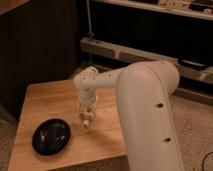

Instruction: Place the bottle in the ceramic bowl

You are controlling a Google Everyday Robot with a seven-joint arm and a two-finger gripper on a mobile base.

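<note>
My gripper (pixel 87 111) points down over the middle of the wooden table (pixel 50 97), at the end of the white arm. The bottle (pixel 86 121), tiny and whitish with a pale rounded end, sticks out just below the gripper, which is open. The gripper hangs close above the tabletop. The ceramic bowl (pixel 51 136), shallow, round and glossy black, sits on the table's front left part, about a bowl's width to the left of and below the bottle. Nothing lies in the bowl.
The arm's thick white link (pixel 150 115) fills the right side of the view and hides the table's right edge. Dark shelving with a metal rail (pixel 125 52) runs behind the table. Speckled floor (pixel 195 125) lies to the right.
</note>
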